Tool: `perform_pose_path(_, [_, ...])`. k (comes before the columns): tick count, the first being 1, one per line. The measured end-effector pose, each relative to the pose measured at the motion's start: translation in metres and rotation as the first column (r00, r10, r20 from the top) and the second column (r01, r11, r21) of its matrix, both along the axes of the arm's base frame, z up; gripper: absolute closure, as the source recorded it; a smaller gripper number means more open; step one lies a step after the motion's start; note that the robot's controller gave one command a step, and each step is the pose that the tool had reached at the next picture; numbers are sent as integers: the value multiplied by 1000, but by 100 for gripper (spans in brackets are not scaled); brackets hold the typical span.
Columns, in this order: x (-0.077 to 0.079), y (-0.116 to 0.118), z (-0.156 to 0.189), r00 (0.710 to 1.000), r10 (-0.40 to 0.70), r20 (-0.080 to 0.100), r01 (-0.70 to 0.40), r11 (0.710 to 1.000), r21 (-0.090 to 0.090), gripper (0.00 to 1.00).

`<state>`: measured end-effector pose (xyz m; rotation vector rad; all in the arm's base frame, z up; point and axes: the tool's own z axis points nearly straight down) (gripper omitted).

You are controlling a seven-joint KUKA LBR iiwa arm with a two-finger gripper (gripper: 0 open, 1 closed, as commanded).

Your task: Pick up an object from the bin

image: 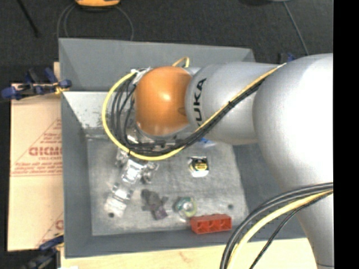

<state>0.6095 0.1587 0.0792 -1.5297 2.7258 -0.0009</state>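
Closest to the tool: a clear, glassy plastic piece of irregular shape [116,199], lying on the left part of the floor of the grey metal bin [76,167], toward the near-left corner but apart from both walls. Just above it in the view and a little to its right, the pale metal two-finger gripper [132,171], low over the floor and pointing down at the upper end of that clear piece. Impossible to say whether touching it or merely beside it, and likewise impossible to tell whether spread or pressed together. To the right of the clear piece, near it but apart, a dark grey-purple lumpy thing [153,202]. Further right, just beside that, a small round pale-green object with a shiny rim [184,207]. Beyond it, close to the near wall, a red rectangular toy brick with studs along one side [211,223], lying flat. Higher in the view, well apart from the gripper and alone on the floor's right half, a small white block with yellow and black markings [198,166]. Over the gripper, a glossy orange dome-shaped cover [161,101], with black and yellow cables [115,110] looping round its left side. Behind that, reaching in from the right, the thick silver arm [252,102] with black lettering next to the dome.
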Motion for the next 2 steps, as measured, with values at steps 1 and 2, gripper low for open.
perform_pose_path(1, [2,-1,42,1000,-8,-7,8,1000,-5,100])
perform_pose_path(2, [4,-2,103,1000,-15,-6,15,1000,-6,100])
